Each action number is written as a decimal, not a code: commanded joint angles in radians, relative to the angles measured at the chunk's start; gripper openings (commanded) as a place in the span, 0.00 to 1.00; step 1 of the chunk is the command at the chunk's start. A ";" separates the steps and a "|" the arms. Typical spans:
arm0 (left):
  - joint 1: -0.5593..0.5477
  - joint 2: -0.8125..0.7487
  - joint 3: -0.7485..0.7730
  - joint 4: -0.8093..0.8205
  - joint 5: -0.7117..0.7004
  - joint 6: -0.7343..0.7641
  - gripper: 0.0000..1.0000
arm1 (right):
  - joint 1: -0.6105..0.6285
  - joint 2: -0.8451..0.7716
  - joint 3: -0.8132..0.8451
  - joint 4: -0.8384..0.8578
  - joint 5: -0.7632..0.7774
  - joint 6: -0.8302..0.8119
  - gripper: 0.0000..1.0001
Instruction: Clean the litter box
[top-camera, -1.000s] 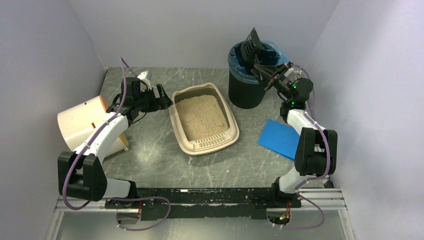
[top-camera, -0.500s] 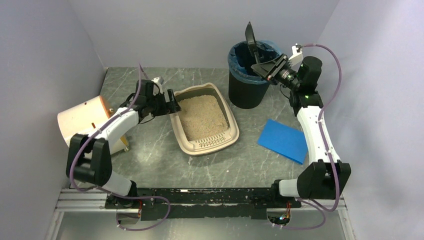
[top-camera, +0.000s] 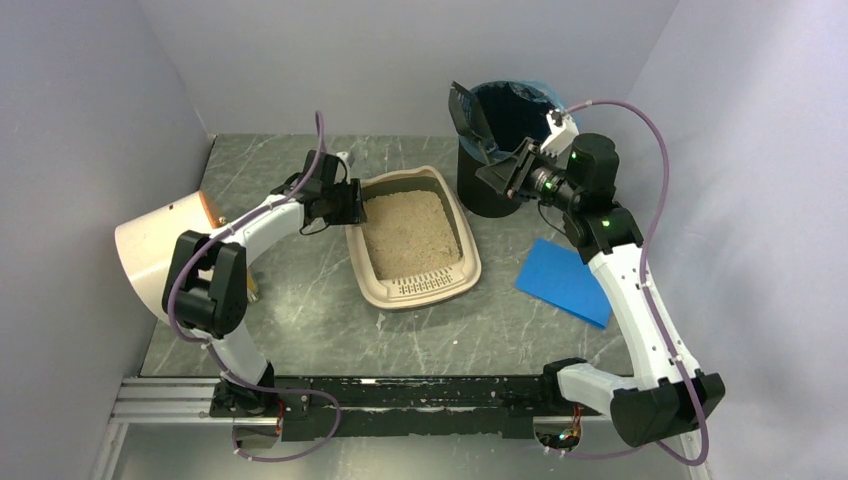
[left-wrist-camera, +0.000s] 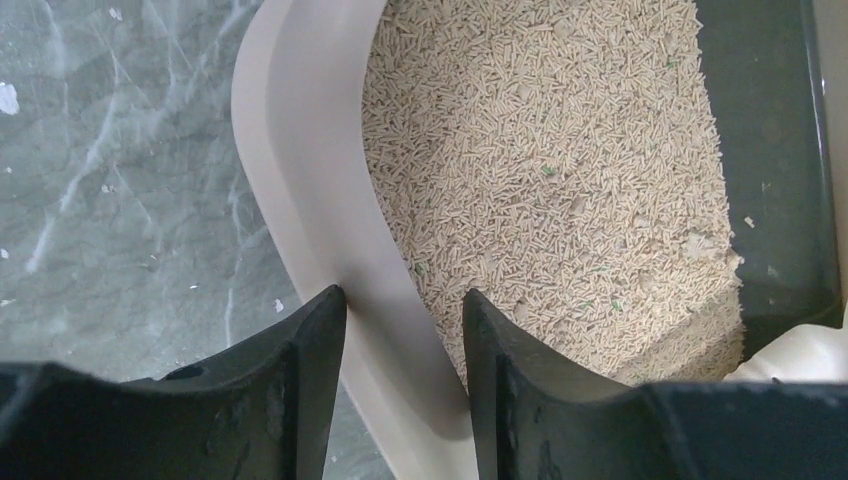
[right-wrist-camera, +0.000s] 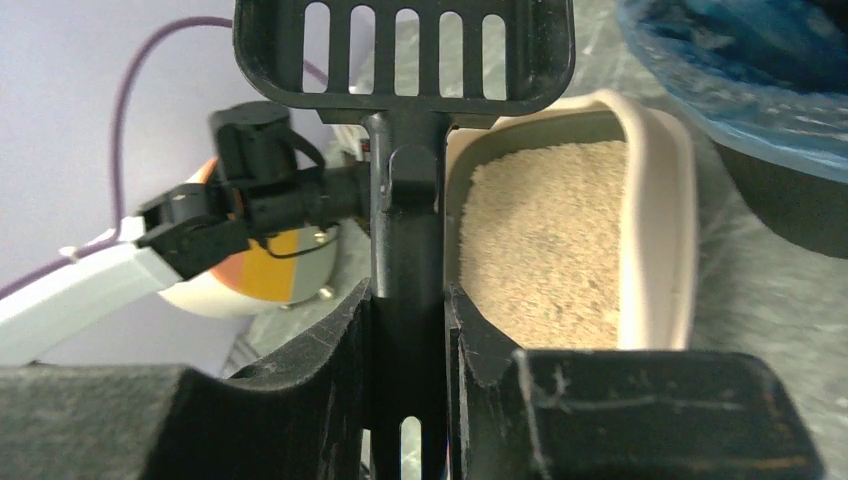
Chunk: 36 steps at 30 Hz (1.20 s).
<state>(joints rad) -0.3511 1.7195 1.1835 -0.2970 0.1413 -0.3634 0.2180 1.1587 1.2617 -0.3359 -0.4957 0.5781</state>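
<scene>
The beige litter box (top-camera: 470, 262) lies mid-table with tan litter (top-camera: 408, 232) and a slotted lip at its near end. My left gripper (top-camera: 352, 203) sits at its far left rim. In the left wrist view the left gripper (left-wrist-camera: 405, 300) straddles the rim (left-wrist-camera: 310, 150), one finger outside and one over the litter (left-wrist-camera: 560, 170), both closing on it. My right gripper (top-camera: 505, 172) is shut on the handle of a black slotted scoop (top-camera: 468, 112), held up beside the bin. In the right wrist view the right gripper (right-wrist-camera: 408, 295) clamps the scoop (right-wrist-camera: 405, 60), which looks empty.
A black round bin (top-camera: 490, 185) with a blue liner stands behind the box at the right. A cream drum (top-camera: 160, 250) lies on its side at the left edge. A blue sheet (top-camera: 566, 280) lies flat at the right, under my right arm.
My left gripper came down over the box's rim and began closing on it. My right arm swung the scoop left, from over the bin's middle to its left edge.
</scene>
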 joint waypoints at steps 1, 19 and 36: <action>-0.020 0.018 0.079 -0.002 0.041 0.134 0.50 | 0.030 -0.032 0.004 -0.137 0.149 -0.127 0.00; -0.020 0.156 0.268 -0.206 0.206 0.443 0.44 | 0.194 0.071 0.145 -0.512 0.330 -0.382 0.00; 0.116 -0.009 0.110 0.028 0.266 -0.016 0.77 | 0.477 0.283 0.243 -0.744 0.531 -0.396 0.00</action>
<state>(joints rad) -0.3050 1.7931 1.3369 -0.4091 0.3084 -0.1883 0.6491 1.4010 1.4647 -0.9844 -0.0429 0.1955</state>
